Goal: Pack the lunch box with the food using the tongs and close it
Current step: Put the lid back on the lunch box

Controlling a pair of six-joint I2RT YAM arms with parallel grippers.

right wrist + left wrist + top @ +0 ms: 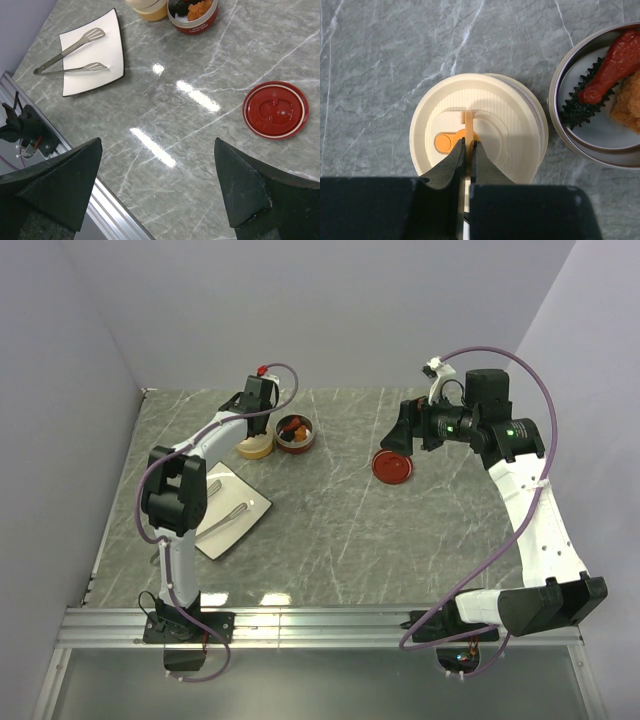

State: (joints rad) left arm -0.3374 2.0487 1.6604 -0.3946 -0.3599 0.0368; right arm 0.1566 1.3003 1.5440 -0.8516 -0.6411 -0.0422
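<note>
Hovering my open right gripper (pixel 157 142), I had the red lid (pixel 275 109) just ahead, slightly right. My left gripper (pixel 468 145), farther off, was clamped on the cream lid (pixel 485 100).

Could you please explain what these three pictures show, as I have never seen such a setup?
These are two robot arms bolted to a grey marble-look table. One picture looks down from above; the other two come from wrist cameras, so the dark shapes are each arm's own fingers. The left gripper is shut, seemingly pinching a tab on the cream lid, which sits on the cream tub. Beside it the dark red tub stands open with food inside; its red lid lies apart. The tongs rest on a white plate. The right gripper is open and empty.
</note>
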